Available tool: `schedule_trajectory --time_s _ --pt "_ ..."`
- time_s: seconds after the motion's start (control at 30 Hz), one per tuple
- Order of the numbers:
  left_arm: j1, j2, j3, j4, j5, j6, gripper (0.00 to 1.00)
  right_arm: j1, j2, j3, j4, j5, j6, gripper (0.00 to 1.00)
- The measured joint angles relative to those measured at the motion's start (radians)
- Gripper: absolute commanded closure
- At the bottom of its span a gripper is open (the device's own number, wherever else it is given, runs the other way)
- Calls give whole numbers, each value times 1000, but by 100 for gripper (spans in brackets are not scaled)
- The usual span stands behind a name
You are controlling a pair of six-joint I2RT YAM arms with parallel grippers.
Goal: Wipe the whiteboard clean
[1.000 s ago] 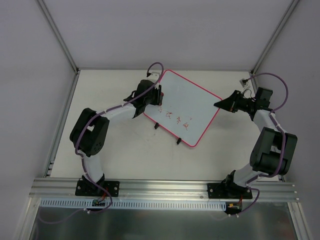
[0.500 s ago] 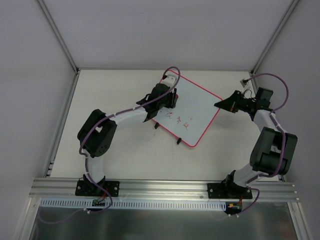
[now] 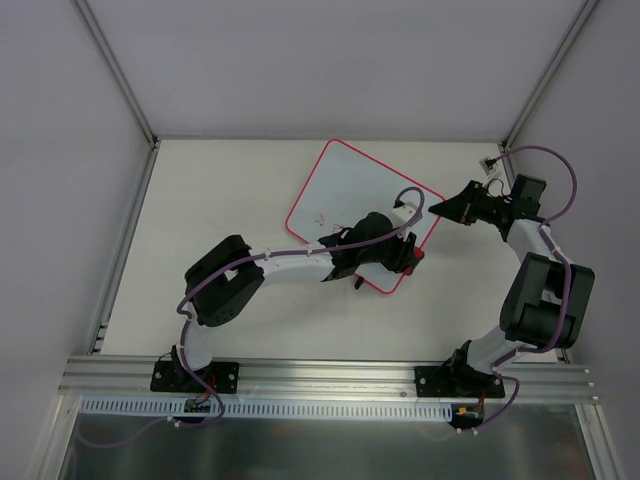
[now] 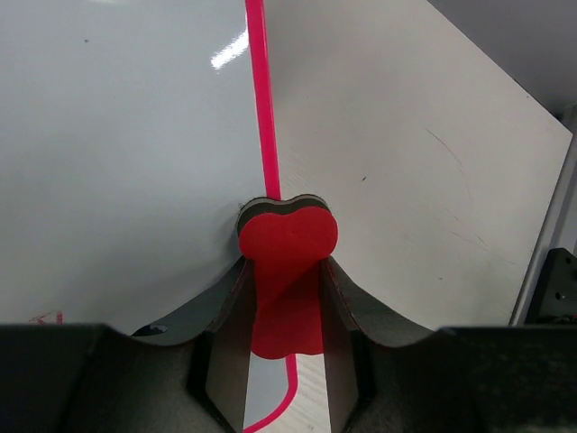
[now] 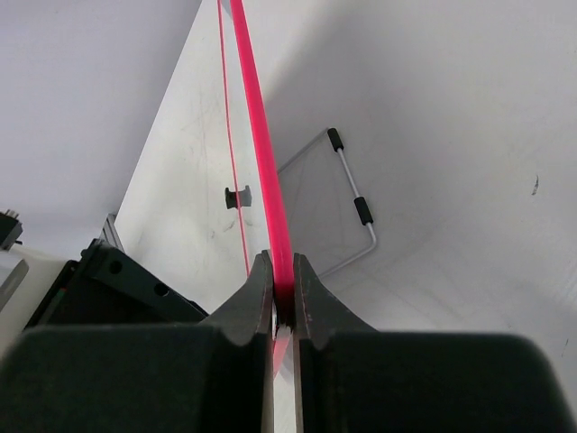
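The left fingers (image 4: pixel 215 307) clamp a red eraser (image 4: pixel 287 239), its lobed tip and dark underlayer resting on the pink frame of the whiteboard (image 4: pixel 117 135), seen close in the left wrist view. That view alone shows the grip. From overhead, the arm covers the fingers and only a sliver of red shows at the board's lower-right edge, right of the frame's centre.

The right fingers (image 5: pixel 245 311) are closed on the board's thin frame, which runs edge-on up the right wrist view. Overhead, they meet the board's right corner.

The whiteboard (image 3: pixel 350 190) is turned like a diamond, its right corner held up above the pale surface (image 3: pixel 220 200), upper centre of the overhead frame. Its face reads nearly blank there, with a faint red mark (image 3: pixel 320 218) at its left side. A red trace (image 4: pixel 45 317) sits at the lower left of the left wrist view, too small to read.

Only the right wrist view shows a thin wire bracket (image 5: pixel 353 206) with black sleeves beside the frame. Which face of the board it belongs to cannot be told.
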Motion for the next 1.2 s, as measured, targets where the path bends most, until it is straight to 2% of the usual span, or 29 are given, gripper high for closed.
schedule_trajectory --time_s 0.17,0.3,0.57,0.77,0.97,1.2 --pt "40 -31 -40 -6 2 -40 100 0 2 0 7 -3 0 100" --pt "115 -82 -89 -23 -37 -65 100 0 2 0 8 -2 1 100" --pt "315 -145 -150 -26 -219 -84 100 1 2 0 6 -2 11 100" --pt "412 -146 -167 -32 -309 -84 100 2 2 0 6 -3 24 100" --pt "422 -146 -171 -38 -326 -84 100 2 2 0 5 -4 26 100" --pt "349 -138 -171 -40 -378 -71 100 1 2 0 4 -3 29 100"
